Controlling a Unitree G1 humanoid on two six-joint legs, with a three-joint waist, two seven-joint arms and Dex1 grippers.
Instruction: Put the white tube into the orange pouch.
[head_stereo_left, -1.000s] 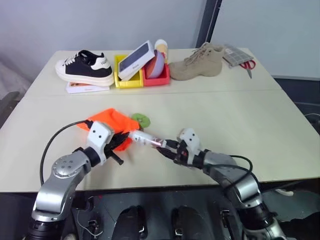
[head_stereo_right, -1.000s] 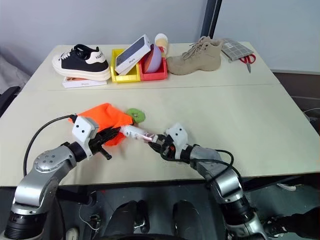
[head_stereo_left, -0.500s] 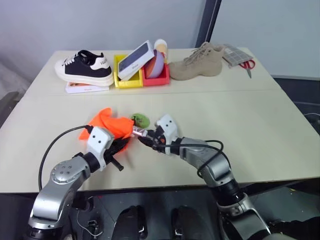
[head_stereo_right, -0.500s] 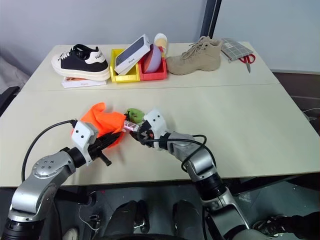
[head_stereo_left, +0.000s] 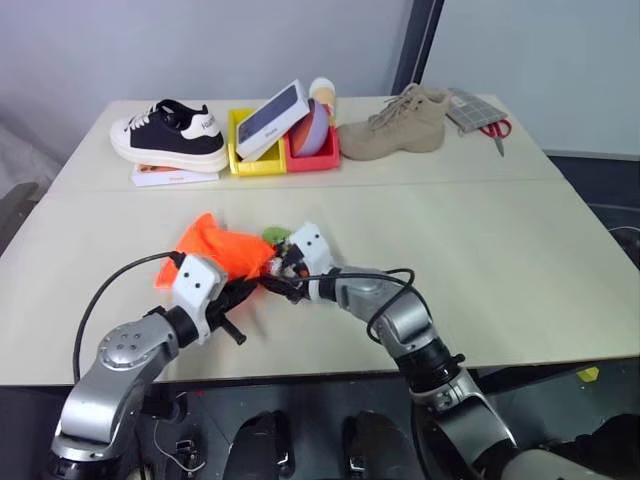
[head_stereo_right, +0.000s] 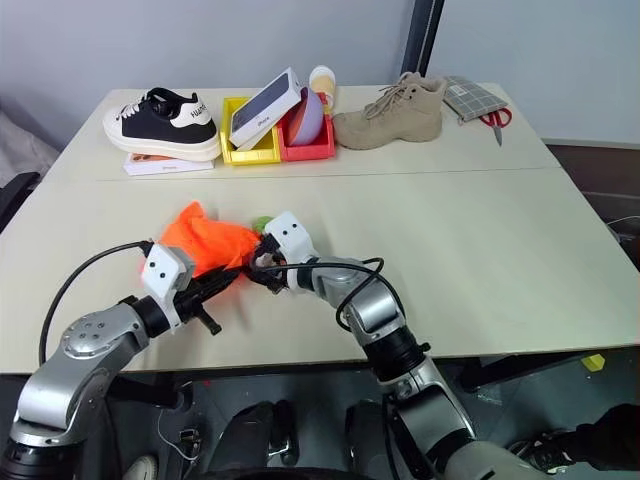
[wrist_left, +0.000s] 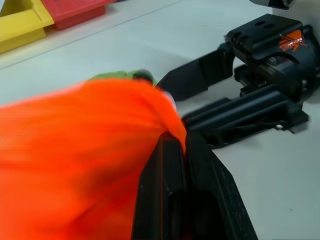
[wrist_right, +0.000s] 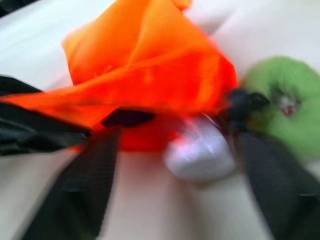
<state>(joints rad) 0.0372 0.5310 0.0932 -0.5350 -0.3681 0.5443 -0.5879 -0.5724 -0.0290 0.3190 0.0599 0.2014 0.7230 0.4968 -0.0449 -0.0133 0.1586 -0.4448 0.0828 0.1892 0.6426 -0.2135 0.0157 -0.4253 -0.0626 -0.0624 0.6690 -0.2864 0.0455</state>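
The orange pouch (head_stereo_left: 215, 250) lies bunched at the table's front left, and my left gripper (head_stereo_left: 250, 288) is shut on the pouch's edge (wrist_left: 172, 127), holding its mouth up. My right gripper (wrist_right: 179, 135) is open at that mouth, one finger on each side. The white tube (wrist_right: 200, 152) lies between those fingers with its front part inside the orange fabric and its rounded white end sticking out. The cord's green disc (wrist_right: 282, 97) rests on the table just beyond the right gripper.
Along the far edge stand a black-and-white sneaker (head_stereo_left: 170, 135) on a flat box, a yellow bin (head_stereo_left: 255, 160) and a red bin (head_stereo_left: 315, 158) with a white box (head_stereo_left: 272, 118), a tan boot (head_stereo_left: 395, 125) and scissors (head_stereo_left: 497, 130).
My right gripper has carried the tube leftward into the pouch's mouth and opened its fingers. The left gripper has kept its hold, and the pouch is bunched higher.
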